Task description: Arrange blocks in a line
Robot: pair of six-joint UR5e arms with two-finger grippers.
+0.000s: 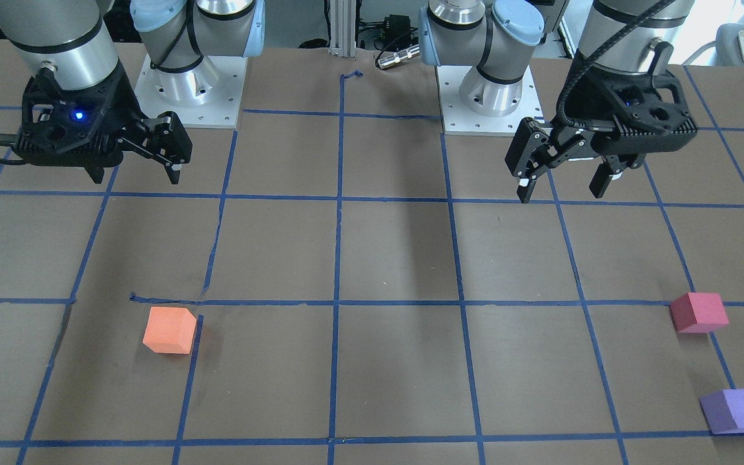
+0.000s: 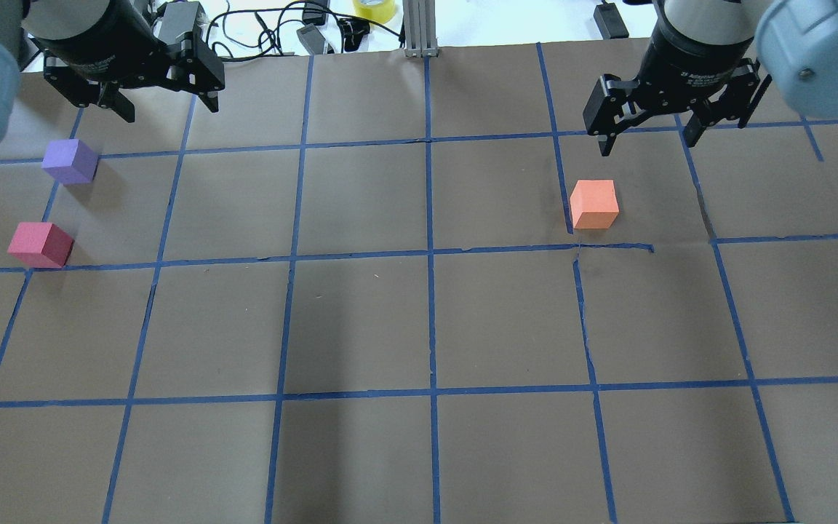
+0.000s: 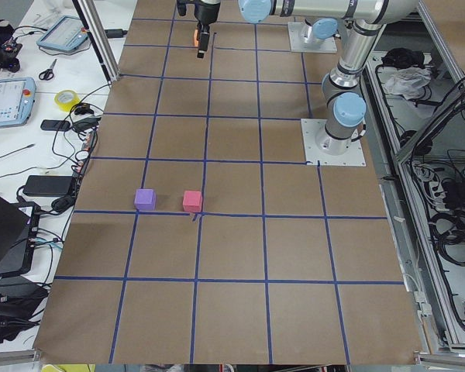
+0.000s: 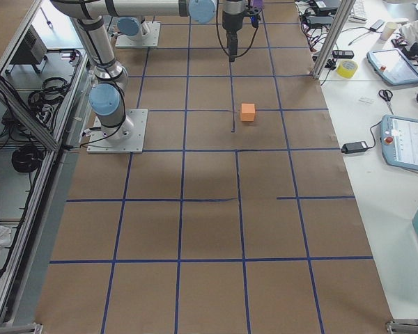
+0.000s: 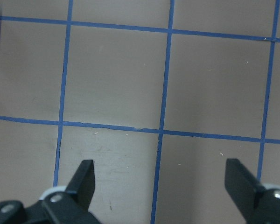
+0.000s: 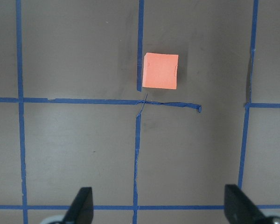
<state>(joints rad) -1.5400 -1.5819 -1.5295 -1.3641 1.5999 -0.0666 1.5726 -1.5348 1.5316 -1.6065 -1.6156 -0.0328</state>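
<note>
The orange block (image 2: 593, 204) sits on the brown table, right of centre, and also shows in the front view (image 1: 168, 330) and the right wrist view (image 6: 160, 70). The crimson block (image 2: 40, 244) and the purple block (image 2: 70, 161) sit apart near the table's left edge; both show in the front view, crimson (image 1: 699, 312) and purple (image 1: 734, 411). My left gripper (image 2: 170, 108) hangs open and empty above the table, right of the purple block. My right gripper (image 2: 648, 143) hangs open and empty, raised beyond the orange block.
Blue tape lines (image 2: 430, 255) form a grid on the table. The two arm base plates (image 1: 191, 90) (image 1: 488, 106) stand at the robot's side. A tape roll (image 2: 374, 9), cables and an aluminium post (image 2: 419, 29) lie past the far edge.
</note>
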